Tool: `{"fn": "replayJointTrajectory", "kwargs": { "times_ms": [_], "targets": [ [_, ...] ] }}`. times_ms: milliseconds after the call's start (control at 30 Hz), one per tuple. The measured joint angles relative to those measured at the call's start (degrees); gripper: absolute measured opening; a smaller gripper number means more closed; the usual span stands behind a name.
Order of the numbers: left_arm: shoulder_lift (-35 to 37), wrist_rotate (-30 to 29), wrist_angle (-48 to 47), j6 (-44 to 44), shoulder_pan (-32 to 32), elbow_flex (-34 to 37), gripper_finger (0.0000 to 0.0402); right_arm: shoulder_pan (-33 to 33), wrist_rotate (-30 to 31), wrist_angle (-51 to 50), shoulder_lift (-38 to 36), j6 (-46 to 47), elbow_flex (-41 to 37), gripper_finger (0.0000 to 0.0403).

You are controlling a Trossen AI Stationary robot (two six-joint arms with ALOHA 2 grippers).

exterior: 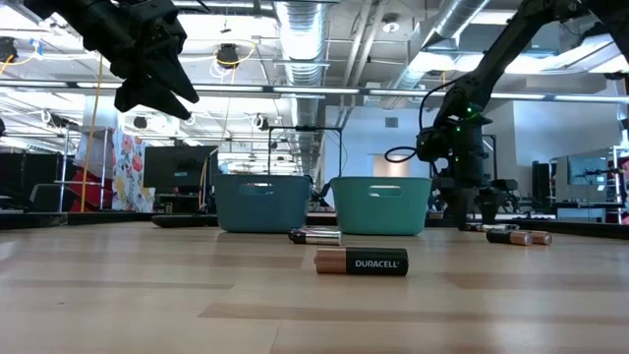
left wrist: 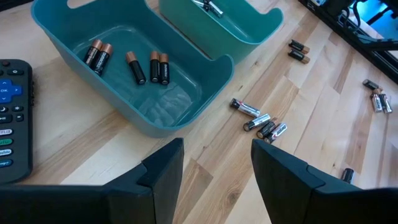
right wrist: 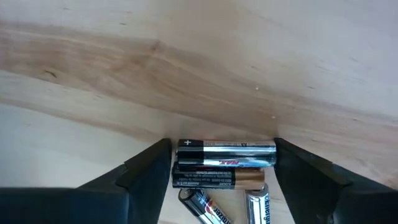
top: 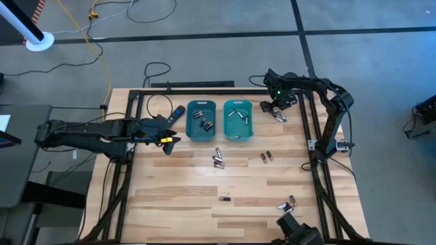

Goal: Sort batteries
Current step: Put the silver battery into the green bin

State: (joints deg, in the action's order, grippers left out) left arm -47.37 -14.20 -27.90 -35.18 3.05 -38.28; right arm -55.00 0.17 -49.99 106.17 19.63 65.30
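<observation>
Pale wood table, smooth planks. Right gripper wide open, low over silvery and copper-ended batteries by table's far right edge, gripping nothing. Left gripper open, empty, beside smooth teal bins.

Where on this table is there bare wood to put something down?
Bare wood spans the near-left table, below the left gripper, out to the lone battery. It is crowded around the two bins, the loose batteries before them, and the cluster under the right gripper.
</observation>
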Motion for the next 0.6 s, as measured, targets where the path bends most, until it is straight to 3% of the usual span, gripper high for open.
{"fn": "replayJointTrajectory", "kwargs": {
  "times_ms": [600],
  "targets": [
    [0.02,0.0,0.0,-0.01,-0.01,0.0,0.0185,0.24,0.14,-1.97,-0.5,0.45,-0.01,0.025]
  ]
}}
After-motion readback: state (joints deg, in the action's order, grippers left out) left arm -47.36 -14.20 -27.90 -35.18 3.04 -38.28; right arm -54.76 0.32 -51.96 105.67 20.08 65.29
